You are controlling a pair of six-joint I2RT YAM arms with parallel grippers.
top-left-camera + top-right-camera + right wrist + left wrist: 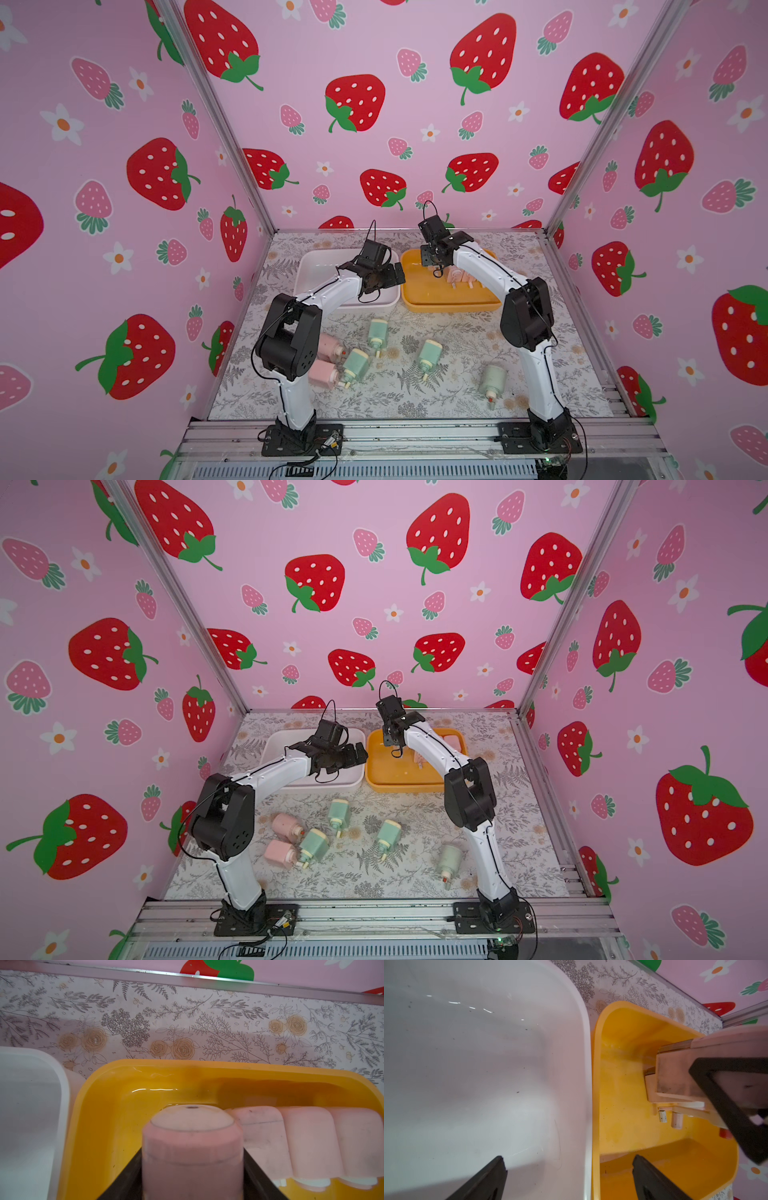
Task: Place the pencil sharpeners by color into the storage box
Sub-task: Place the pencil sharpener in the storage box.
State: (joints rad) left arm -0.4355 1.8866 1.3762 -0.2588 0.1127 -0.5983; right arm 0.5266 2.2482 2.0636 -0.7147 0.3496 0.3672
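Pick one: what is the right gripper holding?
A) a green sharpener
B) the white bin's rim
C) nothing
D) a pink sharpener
D: in the right wrist view the right gripper has its fingers on both sides of a pink sharpener, held over the yellow bin.

Table (415,399), floral cover. Far side: white box (320,266) at left, yellow box (449,305) just beside it. Near side, lying loose: two pink sharpeners (330,345) (322,372) at left; four green sharpeners (378,330) (356,363) (430,353) (492,380) spread centre to right.
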